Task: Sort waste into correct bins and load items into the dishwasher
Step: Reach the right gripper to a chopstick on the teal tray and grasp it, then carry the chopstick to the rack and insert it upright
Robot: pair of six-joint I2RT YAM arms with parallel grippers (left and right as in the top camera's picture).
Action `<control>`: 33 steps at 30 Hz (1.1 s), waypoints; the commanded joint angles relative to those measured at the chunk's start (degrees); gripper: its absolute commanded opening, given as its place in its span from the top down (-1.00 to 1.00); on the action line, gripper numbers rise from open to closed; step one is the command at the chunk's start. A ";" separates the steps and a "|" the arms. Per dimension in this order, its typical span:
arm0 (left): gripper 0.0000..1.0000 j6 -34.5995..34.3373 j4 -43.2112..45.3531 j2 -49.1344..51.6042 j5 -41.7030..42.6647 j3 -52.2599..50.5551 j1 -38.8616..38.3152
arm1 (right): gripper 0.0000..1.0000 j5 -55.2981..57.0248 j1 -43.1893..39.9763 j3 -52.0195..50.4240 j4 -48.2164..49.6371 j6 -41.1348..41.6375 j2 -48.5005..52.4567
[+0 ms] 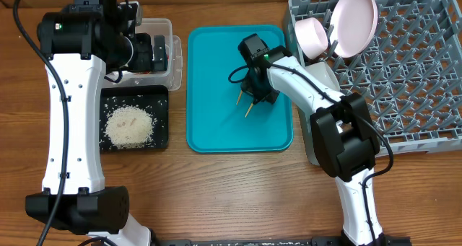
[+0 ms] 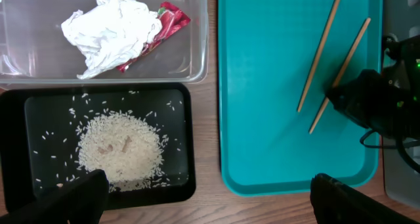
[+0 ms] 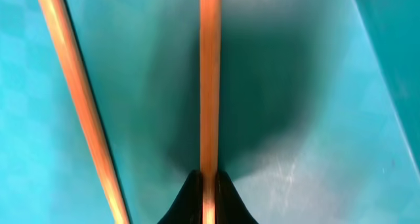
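Observation:
My right gripper (image 3: 209,192) is shut on one wooden chopstick (image 3: 209,86), low over the teal tray (image 1: 216,73). The second chopstick (image 3: 79,99) lies loose just to its left. Both chopsticks (image 2: 321,50) also show in the left wrist view, with the right gripper (image 2: 367,102) on the nearer one. My left gripper (image 2: 210,204) is open and empty above the bins. The clear tub (image 2: 197,53) holds the crumpled napkin (image 2: 111,27) and the red wrapper (image 2: 172,19). The black tray (image 2: 13,152) holds the rice scraps (image 2: 118,148). The grey dish rack (image 1: 404,80) holds a small pink bowl (image 1: 354,22) and a larger pink dish (image 1: 312,33) on edge.
The teal tray sits between the bins on the left and the rack on the right. The left arm (image 1: 72,109) reaches over the tub and black tray. Bare wooden tabletop (image 1: 231,195) lies along the front.

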 commanded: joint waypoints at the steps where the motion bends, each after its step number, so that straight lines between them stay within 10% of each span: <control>1: -0.99 -0.59 0.22 -1.18 -0.37 1.11 0.15 | 0.93 -3.21 -0.39 0.39 -2.05 -2.69 0.79; 15: -1.00 -0.59 0.22 -1.18 -0.37 1.11 0.15 | 0.93 0.52 -4.17 18.29 -20.65 -27.39 -15.37; 33: -0.99 -0.59 0.22 -1.18 -0.37 1.11 0.15 | 0.92 6.16 -26.03 8.83 -25.22 -39.12 -20.39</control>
